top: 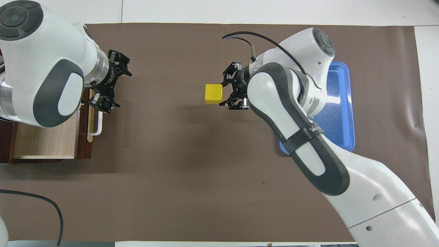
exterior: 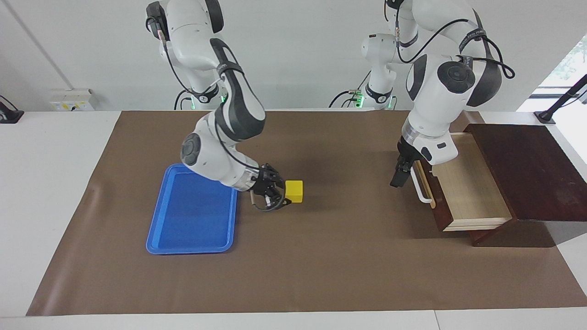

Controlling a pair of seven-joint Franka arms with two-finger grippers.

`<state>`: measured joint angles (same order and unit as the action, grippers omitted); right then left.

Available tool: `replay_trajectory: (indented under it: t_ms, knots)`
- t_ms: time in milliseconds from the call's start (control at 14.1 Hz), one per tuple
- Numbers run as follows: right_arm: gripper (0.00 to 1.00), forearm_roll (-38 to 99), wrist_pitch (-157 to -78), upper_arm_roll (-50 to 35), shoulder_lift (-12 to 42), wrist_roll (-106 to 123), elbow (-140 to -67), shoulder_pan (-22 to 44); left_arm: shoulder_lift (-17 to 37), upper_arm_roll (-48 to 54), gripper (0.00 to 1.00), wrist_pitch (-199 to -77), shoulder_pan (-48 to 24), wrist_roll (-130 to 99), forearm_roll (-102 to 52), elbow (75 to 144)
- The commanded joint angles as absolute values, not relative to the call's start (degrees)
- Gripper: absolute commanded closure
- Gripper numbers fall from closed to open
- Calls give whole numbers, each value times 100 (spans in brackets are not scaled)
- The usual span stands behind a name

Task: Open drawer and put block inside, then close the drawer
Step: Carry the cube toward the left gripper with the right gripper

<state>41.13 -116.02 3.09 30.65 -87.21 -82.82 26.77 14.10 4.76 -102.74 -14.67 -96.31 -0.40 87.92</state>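
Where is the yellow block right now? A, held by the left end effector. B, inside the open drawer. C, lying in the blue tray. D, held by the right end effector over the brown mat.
D: the right end effector grips the block above the brown mat, outside the blue tray.

Bright, even, sharp lighting; soft shadows under both arms on the brown mat (exterior: 321,266), daylight window glare.

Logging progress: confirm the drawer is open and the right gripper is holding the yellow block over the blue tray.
Not over the blue tray. The facing view shows the right gripper holding the yellow block over the brown mat, beside the tray. The drawer is open.
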Motion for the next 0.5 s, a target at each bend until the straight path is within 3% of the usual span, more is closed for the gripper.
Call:
replay_trajectory:
  t_ms: [0, 427]
  knots:
    - [100, 4008, -11479, 334, 3243, -8842, -7928, 2846, 1845, 413, 0, -10143, -1809, -11000, -193, 8078]
    - [100, 3929, -11522, 343, 3243, -8912, -7928, 3111, 1872, 404, 0, -10433, -2426, -11795, -150, 8279]
